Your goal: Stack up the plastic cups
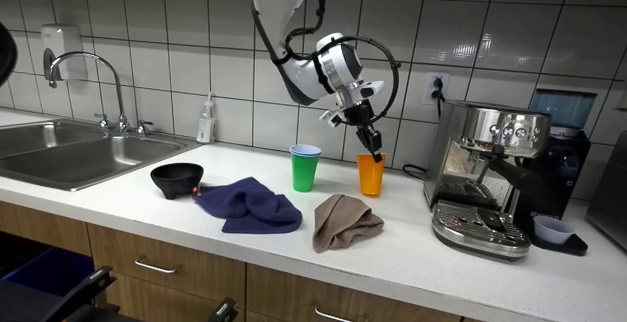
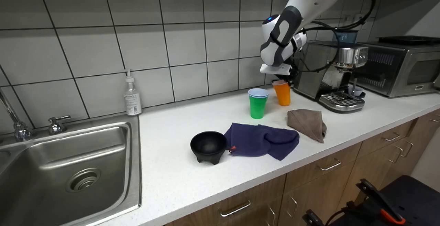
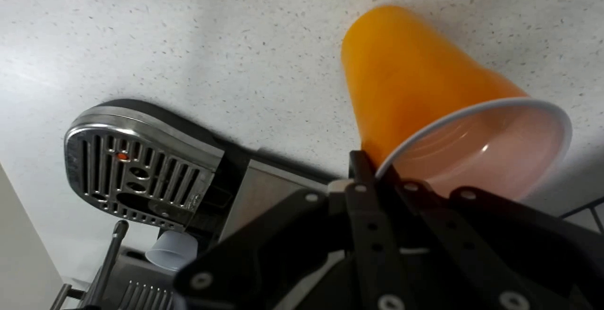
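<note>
The orange cup (image 1: 371,179) is at the back of the counter near the tiled wall, and it also shows in an exterior view (image 2: 283,95). It leans slightly; I cannot tell whether its base touches the counter. My gripper (image 1: 376,157) is shut on its rim. In the wrist view the fingertips (image 3: 375,166) pinch the wall of the orange cup (image 3: 410,64), one finger outside and one inside. The green cup (image 1: 304,174) stands upright beside it. The blue cup (image 1: 305,150) sits nested in the green cup, with only its rim and inside showing.
A dark blue towel (image 1: 250,209) and a brown cloth (image 1: 345,224) lie in front of the cups. A black bowl (image 1: 177,179) stands by the towel. An espresso machine (image 1: 482,180) is close to the orange cup. A sink (image 1: 112,155) lies at the far end.
</note>
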Tool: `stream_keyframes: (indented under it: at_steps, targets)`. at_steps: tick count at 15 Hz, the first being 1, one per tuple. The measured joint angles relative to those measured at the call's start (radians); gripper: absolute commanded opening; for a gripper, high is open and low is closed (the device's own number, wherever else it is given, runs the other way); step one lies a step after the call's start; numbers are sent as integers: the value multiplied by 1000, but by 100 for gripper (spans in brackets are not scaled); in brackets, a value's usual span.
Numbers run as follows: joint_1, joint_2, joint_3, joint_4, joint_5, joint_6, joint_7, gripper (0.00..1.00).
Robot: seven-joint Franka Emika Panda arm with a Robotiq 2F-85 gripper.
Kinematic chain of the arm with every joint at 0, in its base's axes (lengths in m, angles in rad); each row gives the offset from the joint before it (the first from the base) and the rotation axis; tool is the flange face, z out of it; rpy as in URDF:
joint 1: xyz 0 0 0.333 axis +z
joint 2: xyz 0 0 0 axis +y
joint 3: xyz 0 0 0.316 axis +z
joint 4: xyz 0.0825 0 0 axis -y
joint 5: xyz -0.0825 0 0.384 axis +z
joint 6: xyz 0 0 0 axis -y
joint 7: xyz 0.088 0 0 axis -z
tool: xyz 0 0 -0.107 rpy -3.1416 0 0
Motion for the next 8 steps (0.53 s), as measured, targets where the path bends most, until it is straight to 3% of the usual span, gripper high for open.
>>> stream_keyframes:
  at_steps: [8]
  targets:
    - [26,-72,-39,-103,-2,88,0,1]
